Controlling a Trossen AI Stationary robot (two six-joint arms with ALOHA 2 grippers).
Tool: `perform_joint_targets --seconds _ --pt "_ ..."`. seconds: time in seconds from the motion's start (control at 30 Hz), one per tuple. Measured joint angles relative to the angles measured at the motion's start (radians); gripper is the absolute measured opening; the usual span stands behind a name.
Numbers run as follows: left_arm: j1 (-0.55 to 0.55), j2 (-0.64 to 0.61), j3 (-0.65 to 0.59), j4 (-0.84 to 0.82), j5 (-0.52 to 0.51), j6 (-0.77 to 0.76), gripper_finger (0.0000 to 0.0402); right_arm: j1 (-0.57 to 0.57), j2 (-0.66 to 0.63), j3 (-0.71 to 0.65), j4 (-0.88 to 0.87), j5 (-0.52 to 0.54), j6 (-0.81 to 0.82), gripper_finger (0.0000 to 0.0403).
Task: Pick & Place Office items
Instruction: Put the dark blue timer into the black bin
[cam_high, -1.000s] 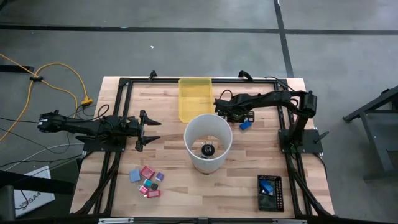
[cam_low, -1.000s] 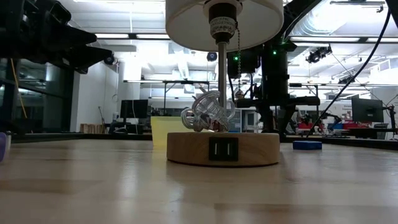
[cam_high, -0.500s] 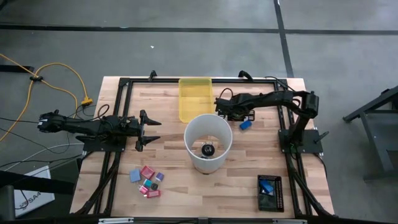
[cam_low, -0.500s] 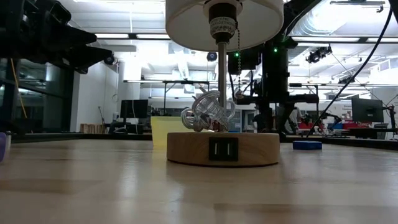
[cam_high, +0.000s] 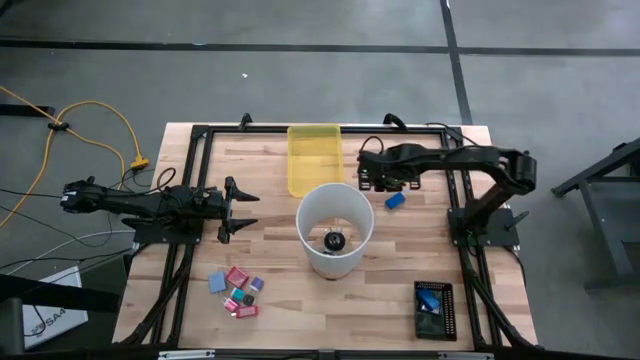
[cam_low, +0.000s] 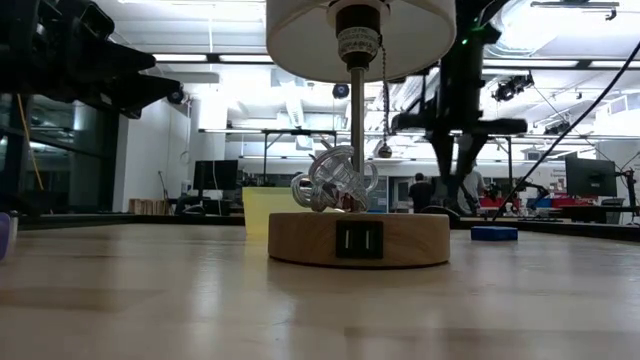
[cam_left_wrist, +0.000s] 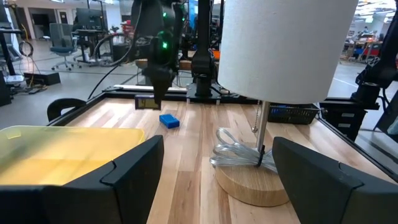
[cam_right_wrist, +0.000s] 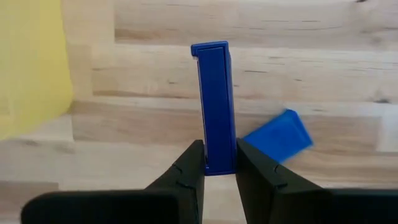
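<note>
Overhead, the right gripper (cam_high: 366, 172) hangs beside the yellow tray (cam_high: 314, 158), not over it, while the left gripper (cam_high: 243, 208) waits spread wide near the lamp (cam_high: 335, 229). Past the right wrist, the jaws pinch an upright blue block (cam_right_wrist: 216, 106) above a second blue block (cam_right_wrist: 278, 136) lying on the table (cam_right_wrist: 311, 74).

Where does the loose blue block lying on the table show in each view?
High: loose block right of yellow tray.
Low: block at right side.
Left wrist: block beyond the tray.
Right wrist: block beside the held block.
Landmark: the tray, in all four.
</note>
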Motion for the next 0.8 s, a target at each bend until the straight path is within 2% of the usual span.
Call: perform_joint_targets --seconds 0.4,0.8 --pt "0.000 0.000 0.000 0.000 0.000 0.000 0.0293 0.074 -0.116 0.000 -0.129 0.001 -0.029 0.0060" --pt "0.000 0.000 0.000 0.000 0.000 0.000 0.0293 0.251 -0.140 0.000 -0.220 -0.010 0.073 0.0060"
